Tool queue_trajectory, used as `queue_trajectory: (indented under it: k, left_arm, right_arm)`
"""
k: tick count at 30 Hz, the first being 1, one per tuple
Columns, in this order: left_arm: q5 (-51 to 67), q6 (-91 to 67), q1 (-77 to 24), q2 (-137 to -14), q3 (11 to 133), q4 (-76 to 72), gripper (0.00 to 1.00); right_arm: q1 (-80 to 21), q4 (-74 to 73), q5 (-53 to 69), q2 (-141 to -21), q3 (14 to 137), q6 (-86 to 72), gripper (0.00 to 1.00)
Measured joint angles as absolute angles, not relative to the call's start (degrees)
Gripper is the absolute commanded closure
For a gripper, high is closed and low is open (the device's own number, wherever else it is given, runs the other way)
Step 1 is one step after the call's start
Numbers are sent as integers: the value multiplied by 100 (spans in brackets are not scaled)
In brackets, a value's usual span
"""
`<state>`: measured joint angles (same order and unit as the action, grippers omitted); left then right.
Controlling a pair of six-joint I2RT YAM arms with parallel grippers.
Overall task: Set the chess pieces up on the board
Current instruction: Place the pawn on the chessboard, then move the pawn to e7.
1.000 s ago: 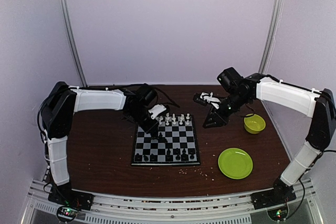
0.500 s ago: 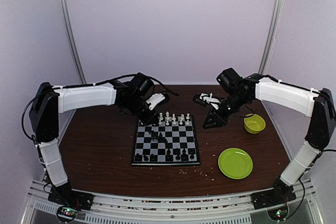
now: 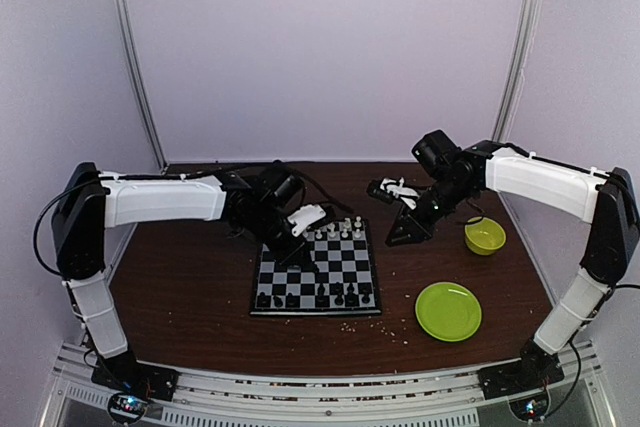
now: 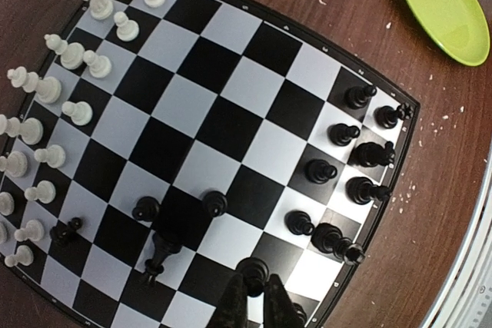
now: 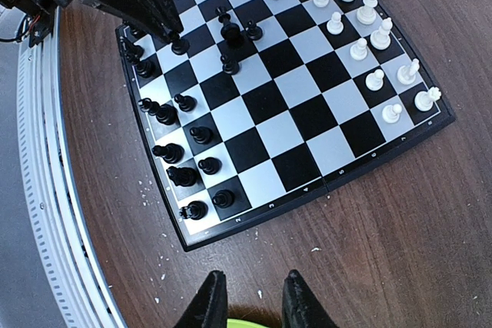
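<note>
The left gripper (image 4: 254,282) is closed on one black pawn (image 4: 252,268), over the left part of the board (image 4: 231,124). The white chess pieces (image 4: 71,55) stand along the board's far side and the black chess pieces (image 4: 361,190) along its near side, with a few black ones near the middle. The right gripper (image 5: 252,276) hangs to the right of the board, its fingers apart and empty.

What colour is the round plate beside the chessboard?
The plate is bright yellow-green; the top external view shows it best.
</note>
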<state>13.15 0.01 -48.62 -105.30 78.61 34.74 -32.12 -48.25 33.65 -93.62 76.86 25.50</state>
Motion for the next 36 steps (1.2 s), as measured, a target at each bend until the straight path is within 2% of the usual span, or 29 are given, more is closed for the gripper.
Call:
queue_trajectory:
  k: [13,16,22,36]
  left_arm:
    - [1470,5,-5000,-10833,7813,3483,91]
    - [1448,8,-5000,-10836,7808,3485,83]
    - [1334,1,-5002,-10886,7813,3476,74]
    - [1256,3,-5011,-11299,7909,3461,72]
  right_arm:
    - [-3212,-4831,3365,-9367,7686,2547,75]
    - [-3212,-4831,3367,-9369,7686,2547,75]
    - [-3212,-4838,3369,-9389,7686,2545,75]
    - [-3212,-4842,3369,-9400,7686,2547,75]
